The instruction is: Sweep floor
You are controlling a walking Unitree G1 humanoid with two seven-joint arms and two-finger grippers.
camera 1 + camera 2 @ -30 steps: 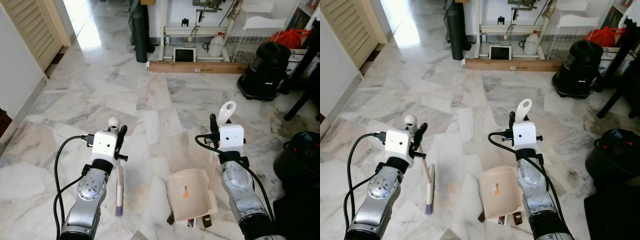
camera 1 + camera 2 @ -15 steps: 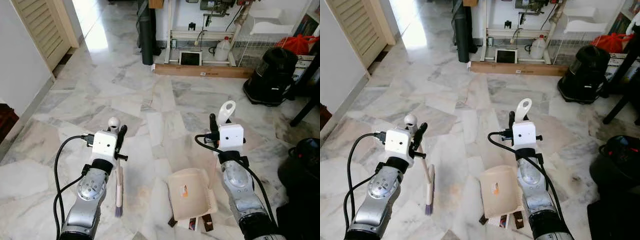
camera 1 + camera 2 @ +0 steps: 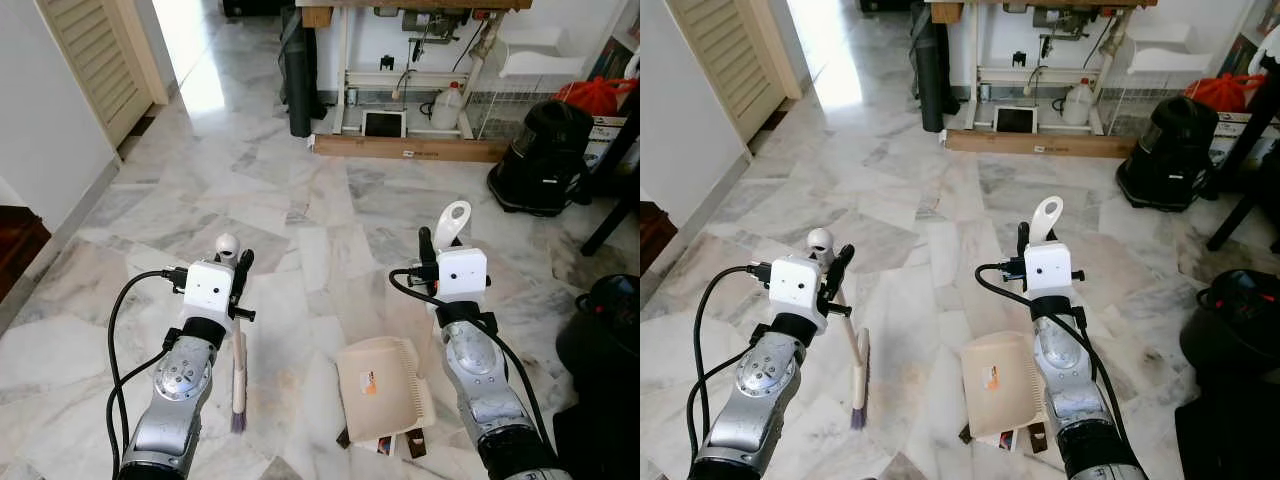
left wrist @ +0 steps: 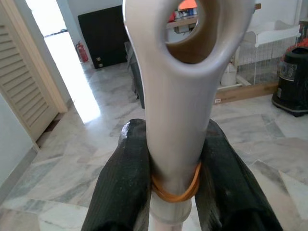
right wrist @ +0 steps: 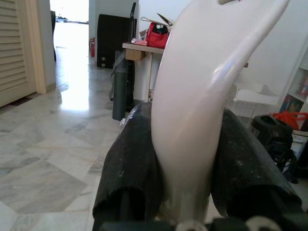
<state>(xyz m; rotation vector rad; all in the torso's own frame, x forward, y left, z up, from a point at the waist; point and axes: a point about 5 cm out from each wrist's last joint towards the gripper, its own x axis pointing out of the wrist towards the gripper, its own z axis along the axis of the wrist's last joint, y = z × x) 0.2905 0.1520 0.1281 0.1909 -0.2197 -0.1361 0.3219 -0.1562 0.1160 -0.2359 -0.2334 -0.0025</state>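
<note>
The whole view has slid toward the far wall since a second ago, so the camera moved; both arms hold the same pose. Dark scraps under the dustpan (image 3: 383,389) are half hidden, perhaps litter. The left gripper (image 4: 169,159), forearm raised, has its jaws pinching the broom (image 3: 238,372) handle, bristles on the marble floor (image 3: 300,190). The right gripper (image 5: 188,159) has its jaws clamped on the dustpan handle.

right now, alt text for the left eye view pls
Two silver arms reach over a marble floor: the left gripper holds a brush, the right gripper a beige dustpan. A black vacuum stands far right.
</note>
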